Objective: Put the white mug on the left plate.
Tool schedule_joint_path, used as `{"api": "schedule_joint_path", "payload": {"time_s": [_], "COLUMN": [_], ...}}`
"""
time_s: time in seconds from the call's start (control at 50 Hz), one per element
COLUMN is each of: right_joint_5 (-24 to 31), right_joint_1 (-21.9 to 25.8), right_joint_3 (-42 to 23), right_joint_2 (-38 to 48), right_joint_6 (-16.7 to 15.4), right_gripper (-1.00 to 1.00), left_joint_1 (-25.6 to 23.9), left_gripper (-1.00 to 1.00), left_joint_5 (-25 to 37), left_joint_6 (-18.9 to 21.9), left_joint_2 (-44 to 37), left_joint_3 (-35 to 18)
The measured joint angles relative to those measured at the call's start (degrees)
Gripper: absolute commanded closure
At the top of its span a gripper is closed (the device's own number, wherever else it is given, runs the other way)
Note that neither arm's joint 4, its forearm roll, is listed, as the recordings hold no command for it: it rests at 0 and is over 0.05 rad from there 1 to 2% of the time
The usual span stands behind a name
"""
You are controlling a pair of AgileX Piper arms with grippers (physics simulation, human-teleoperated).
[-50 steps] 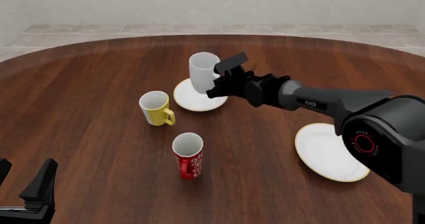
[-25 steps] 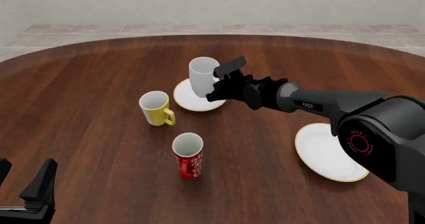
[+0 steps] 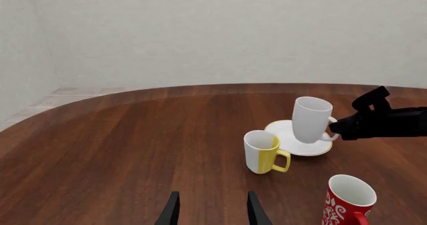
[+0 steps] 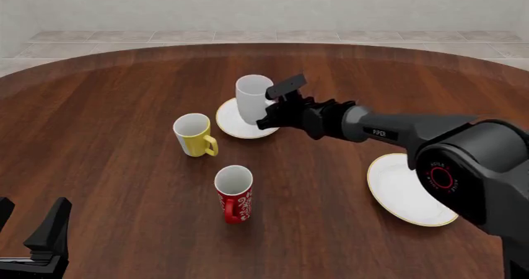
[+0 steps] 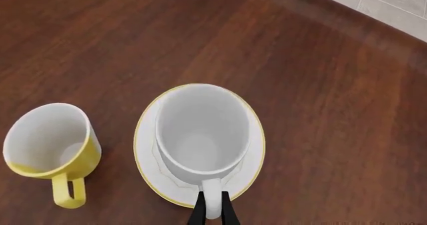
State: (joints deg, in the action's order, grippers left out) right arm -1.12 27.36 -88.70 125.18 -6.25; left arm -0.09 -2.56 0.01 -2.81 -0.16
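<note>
item: white mug [image 4: 251,97], plain glossy, loop handle turned toward the right arm; position: over the left plate [image 4: 229,126], tipped a little off upright, its base low over the plate or just touching it, which of the two cannot be told. holder: right gripper [image 4: 275,107], closed narrowly on the mug's handle, the two dark fingers [image 5: 227,216] pinching the loop from either side in the right wrist view. plate: small, white, gold-rimmed, lying toward the far middle of the table [image 4: 108,105]; in the right wrist view the mug covers most of it, with only a thin margin of rim showing on either side. neighbours: yellow mug [image 4: 195,134] just near-left of the plate, red patterned mug [image 4: 234,193] nearer still, larger plate [image 4: 410,190] well apart at the near right. left gripper [image 3: 211,211]: parted, holding nothing, idle at the near left. risks, as judged: a release while the mug leans could let it rock, tip or settle against the rim; a handle-only grip leaves the body free to swing; a sideways withdrawal could drag the mug off the plate or toward the yellow mug.
</note>
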Motion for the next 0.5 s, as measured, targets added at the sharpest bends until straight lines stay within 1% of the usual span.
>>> {"api": "schedule_joint_path", "payload": {"time_s": [0.5], "right_joint_5": [0.2], "right_joint_1": [0.0], "right_joint_3": [-1.1], "right_joint_2": [1.3], "right_joint_6": [0.2], "right_gripper": [1.0], "left_joint_1": [0.0], "left_gripper": [-1.0], "left_joint_5": [0.0], "left_joint_6": [0.0], "left_joint_2": [0.0], "left_joint_3": [0.0]}}
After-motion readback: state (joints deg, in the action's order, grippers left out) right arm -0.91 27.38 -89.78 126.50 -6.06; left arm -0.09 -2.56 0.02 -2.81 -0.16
